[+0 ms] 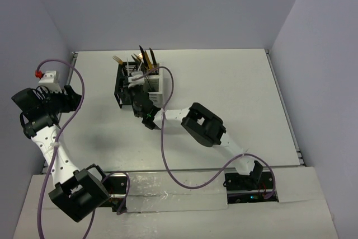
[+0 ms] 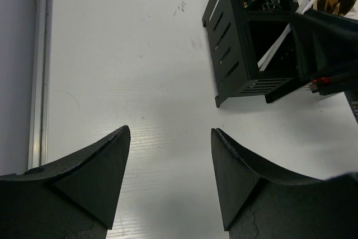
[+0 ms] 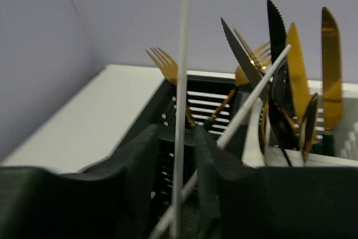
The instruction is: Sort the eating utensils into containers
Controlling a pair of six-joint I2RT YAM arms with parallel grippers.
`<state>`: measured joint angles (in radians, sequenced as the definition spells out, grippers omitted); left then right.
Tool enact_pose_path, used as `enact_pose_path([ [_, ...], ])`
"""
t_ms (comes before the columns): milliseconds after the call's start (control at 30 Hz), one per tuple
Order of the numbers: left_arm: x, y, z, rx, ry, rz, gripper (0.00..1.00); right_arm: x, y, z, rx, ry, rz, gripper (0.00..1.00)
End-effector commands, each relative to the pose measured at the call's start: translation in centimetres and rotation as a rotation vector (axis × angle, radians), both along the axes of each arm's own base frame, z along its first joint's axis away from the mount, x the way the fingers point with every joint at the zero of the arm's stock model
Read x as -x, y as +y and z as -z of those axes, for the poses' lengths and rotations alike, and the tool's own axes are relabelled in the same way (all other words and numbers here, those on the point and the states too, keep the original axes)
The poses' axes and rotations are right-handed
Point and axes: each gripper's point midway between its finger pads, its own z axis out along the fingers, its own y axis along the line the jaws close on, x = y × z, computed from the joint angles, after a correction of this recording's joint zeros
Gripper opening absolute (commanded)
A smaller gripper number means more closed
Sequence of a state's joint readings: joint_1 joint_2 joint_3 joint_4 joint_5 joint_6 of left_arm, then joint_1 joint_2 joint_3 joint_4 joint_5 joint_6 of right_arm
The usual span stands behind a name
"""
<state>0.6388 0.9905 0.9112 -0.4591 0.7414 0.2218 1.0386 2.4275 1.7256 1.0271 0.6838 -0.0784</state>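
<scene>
The right gripper is pinching a thin white stick between its dark fingers, directly above the black caddy. The stick stands almost upright, and a second white stick leans across it toward the white caddy. The utensils (gold forks, black and gold knives) already stand in the two joined caddies; no utensil is visible loose on the table.

The left gripper is spread wide with nothing between its fingers, and hovers over bare table, well apart from the black caddy.

The risk, I think, is in the crowding: if the held stick is moved sideways, it may catch the leaning stick or a knife blade and tip the light caddies, or drag a utensil out.

The right wrist view shows the pinch and the forks and knives, some partly hidden. The top view hides this under the right arm, though it shows both arms and the caddies' place at the far part of the table. Whether the held stick's lower end touches the caddy floor I cannot tell.
</scene>
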Motion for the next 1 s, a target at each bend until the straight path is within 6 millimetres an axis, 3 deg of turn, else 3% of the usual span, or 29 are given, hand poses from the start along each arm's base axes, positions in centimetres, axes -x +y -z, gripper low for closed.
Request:
enact_pose_path([
  [0, -0.2, 0.2, -1.1, -0.034, -0.045, 0.014, 0.69, 1.1, -1.3, -5.8, -0.139, -0.029, 0.012, 0.44],
  [67, 0.0, 0.1, -1.1, -0.037, -0.045, 0.016, 0.69, 1.5, -1.8, -5.3, -0.132, -0.017, 0.012, 0.54],
  [100, 0.1, 0.0, -1.3, -0.042, -0.050, 0.016, 0.69, 2.0, -2.2, -7.2, -0.157, -0.032, 0.000, 0.57],
  [167, 0.2, -0.1, -1.3, -0.043, -0.054, 0.019, 0.69, 3.1, -2.6, -8.8, -0.142, -0.065, -0.026, 0.59],
  [200, 0.3, -0.2, -1.5, -0.045, -0.057, 0.017, 0.69, 4.1, -3.1, -11.5, -0.163, -0.094, -0.031, 0.61],
  [300, 0.3, -0.2, -1.9, -0.047, -0.062, 0.018, 0.69, 5.8, -4.6, -14.2, -0.131, -0.126, -0.017, 0.64],
  [333, 0.5, -0.4, -2.0, -0.044, -0.059, 0.021, 0.69, 6.9, -5.9, -17.2, -0.166, -0.151, -0.023, 0.65],
  [400, 0.6, -0.5, -2.3, -0.049, -0.066, 0.024, 0.69, 8.1, -7.3, -18.0, -0.157, -0.146, -0.039, 0.68],
  [433, 0.7, -0.6, -2.3, -0.051, -0.066, 0.023, 0.69, 9.2, -8.9, -20.4, -0.169, -0.149, -0.051, 0.68],
  [500, 0.9, -0.6, -2.5, -0.061, -0.070, 0.020, 0.69, 10.1, -10.3, -20.6, -0.150, -0.112, -0.083, 0.73],
  [533, 1.0, -0.6, -2.4, -0.067, -0.070, 0.017, 0.69, 10.6, -9.9, -19.1, -0.039, -0.052, -0.139, 0.74],
  [567, 1.1, -0.5, -2.3, -0.071, -0.066, 0.011, 0.69, 11.2, -11.5, -21.5, -0.081, -0.029, -0.174, 0.75],
  [600, 1.2, -0.4, -2.2, -0.081, -0.066, 0.010, 0.69, 11.4, -11.8, -18.5, 0.032, 0.092, -0.207, 0.79],
  [667, 1.3, -0.4, -1.7, -0.087, -0.056, 0.010, 0.69, 12.2, -13.5, -18.7, 0.022, 0.189, -0.303, 0.85],
  [700, 1.4, -0.4, -1.6, -0.098, -0.056, 0.011, 0.70, 12.5, -14.7, -16.4, 0.078, 0.276, -0.305, 0.87],
  [733, 1.4, -0.3, -1.0, -0.095, -0.044, 0.009, 0.70, 12.8, -15.5, -15.7, 0.068, 0.319, -0.326, 0.93],
  [767, 1.5, -0.3, -0.6, -0.097, -0.035, 0.013, 0.70, 12.5, -18.0, -14.4, 0.073, 0.361, -0.292, 0.94],
  [800, 1.4, -0.2, -0.1, -0.100, -0.020, 0.016, 0.70, 12.5, -19.5, -12.4, 0.101, 0.422, -0.273, 1.00],
  [833, 1.5, -0.1, 0.3, -0.098, -0.007, 0.018, 0.70, 12.4, -20.8, -11.1, 0.108, 0.463, -0.255, 1.00],
  [867, 1.5, -0.1, 0.6, -0.097, 0.005, 0.023, 0.70, 12.3, -22.3, -8.6, 0.095, 0.536, -0.225, 1.00],
  [900, 1.6, -0.1, 1.4, -0.086, 0.036, 0.031, 0.70, 11.4, -25.2, -7.5, 0.073, 0.583, -0.157, 1.00],
  [967, 1.6, 0.0, 1.9, -0.080, 0.058, 0.030, 0.70, 11.5, -27.5, -3.9, 0.026, 0.698, -0.131, 1.00],
])
